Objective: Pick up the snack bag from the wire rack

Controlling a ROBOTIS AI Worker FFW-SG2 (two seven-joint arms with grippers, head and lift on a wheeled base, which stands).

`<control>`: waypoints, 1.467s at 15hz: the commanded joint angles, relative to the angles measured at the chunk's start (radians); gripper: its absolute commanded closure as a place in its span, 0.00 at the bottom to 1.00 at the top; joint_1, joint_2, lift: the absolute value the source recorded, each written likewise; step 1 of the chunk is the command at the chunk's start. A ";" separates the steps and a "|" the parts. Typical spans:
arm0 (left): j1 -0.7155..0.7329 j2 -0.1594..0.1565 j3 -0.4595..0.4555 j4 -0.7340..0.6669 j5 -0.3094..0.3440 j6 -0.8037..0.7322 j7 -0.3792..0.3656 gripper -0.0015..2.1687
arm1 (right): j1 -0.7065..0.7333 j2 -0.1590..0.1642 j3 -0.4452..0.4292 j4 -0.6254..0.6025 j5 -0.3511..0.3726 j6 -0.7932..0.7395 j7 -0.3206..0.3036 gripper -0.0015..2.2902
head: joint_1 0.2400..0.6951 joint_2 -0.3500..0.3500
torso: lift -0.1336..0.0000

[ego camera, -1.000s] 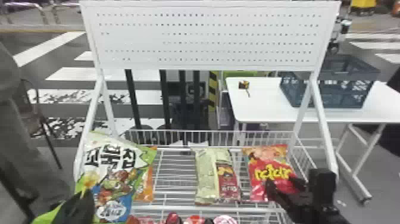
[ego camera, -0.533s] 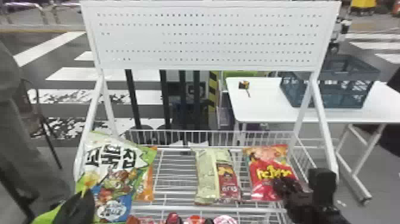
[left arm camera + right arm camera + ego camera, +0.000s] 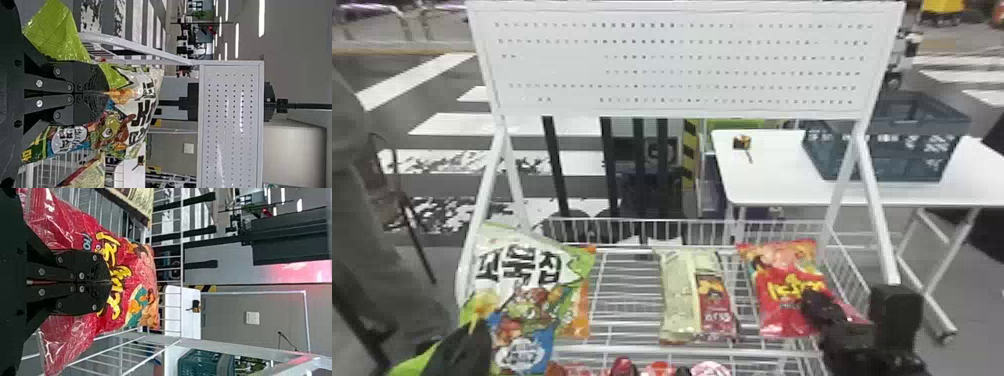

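At the right end of the wire rack (image 3: pixel 632 350), the red snack bag (image 3: pixel 784 295) lies with my right gripper (image 3: pixel 814 305) over its lower right part. The right wrist view has that gripper (image 3: pixel 109 282) closed, its fingers pinching the front of the red bag (image 3: pixel 113 317). On the rack's left side, my left gripper (image 3: pixel 474 325) is at the large white, green and blue bag (image 3: pixel 522 300). In the left wrist view the fingers of this gripper (image 3: pixel 107 93) are together on that bag (image 3: pixel 125 113), which stands tilted up.
A pale green and red pack (image 3: pixel 689 295) lies mid-rack, with an orange bag (image 3: pixel 577 315) beside the large one. Behind the rack are its white perforated panel (image 3: pixel 682 65), a white table (image 3: pixel 772 175) and a dark crate (image 3: pixel 887 145). Red packages (image 3: pixel 659 369) line the front edge.
My right gripper has shifted slightly right and its fingers have come together on the red bag, whose surface has bunched up. The left arm has barely moved.
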 commanded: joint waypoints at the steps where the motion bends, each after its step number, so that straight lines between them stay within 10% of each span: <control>1: -0.001 0.000 0.000 0.000 0.000 0.000 0.000 0.71 | 0.099 0.001 0.013 -0.140 -0.034 -0.003 0.000 0.98 | 0.57 0.50 | 1.00; 13: -0.010 0.005 0.000 0.008 0.006 0.000 0.002 0.71 | 0.600 0.001 -0.037 -0.471 -0.199 -0.359 -0.009 0.98 | 0.57 0.50 | 1.00; 22: 0.001 0.006 -0.005 -0.003 0.003 -0.003 0.002 0.71 | 0.658 0.001 -0.053 -0.499 -0.235 -0.411 -0.008 0.98 | 0.57 0.50 | 1.00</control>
